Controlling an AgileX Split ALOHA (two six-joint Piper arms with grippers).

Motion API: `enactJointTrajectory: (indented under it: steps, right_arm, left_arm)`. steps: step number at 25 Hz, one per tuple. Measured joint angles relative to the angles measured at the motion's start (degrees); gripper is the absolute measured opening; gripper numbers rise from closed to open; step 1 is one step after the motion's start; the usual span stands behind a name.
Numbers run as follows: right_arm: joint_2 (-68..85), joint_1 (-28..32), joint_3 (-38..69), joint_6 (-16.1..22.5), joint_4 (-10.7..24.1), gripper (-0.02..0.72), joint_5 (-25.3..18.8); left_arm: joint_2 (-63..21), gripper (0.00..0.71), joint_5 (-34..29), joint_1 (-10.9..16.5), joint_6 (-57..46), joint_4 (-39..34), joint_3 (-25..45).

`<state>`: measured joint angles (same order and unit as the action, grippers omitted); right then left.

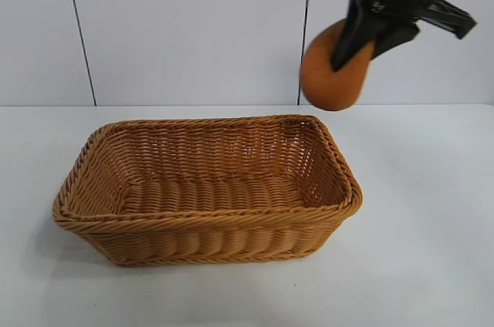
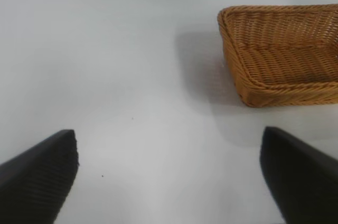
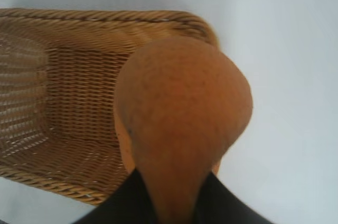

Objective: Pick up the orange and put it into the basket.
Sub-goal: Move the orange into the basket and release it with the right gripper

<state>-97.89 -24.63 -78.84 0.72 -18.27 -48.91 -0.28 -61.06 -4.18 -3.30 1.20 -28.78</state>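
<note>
Open air between the orange (image 1: 330,72), clamped in the right gripper (image 1: 363,38) aloft, and the basket (image 1: 204,230) beneath; nothing lying inside the wicker hollow. Held over the basket's right end, near the braided rim, with flared walls rising on all four sides. Bare table (image 1: 432,211) to the basket's right and in front. Left gripper (image 2: 169,176) spread wide above bare tabletop, well apart from the basket's end wall, nothing between
</note>
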Motion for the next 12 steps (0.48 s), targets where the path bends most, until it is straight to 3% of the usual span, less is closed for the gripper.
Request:
enactJointTrajectory:
  steps: [7, 12]
  right_arm:
    - [-5.2, -11.1, 0.0, 1.4, -1.8, 0.043, 7.4]
    - [-12.4, -13.4, 0.0, 2.1, -2.2, 0.043, 12.4]
  left_arm:
    - [0.0, 0.667, 0.0, 0.0, 0.0, 0.0, 0.0]
    - [0.0, 0.667, 0.0, 0.0, 0.0, 0.0, 0.0]
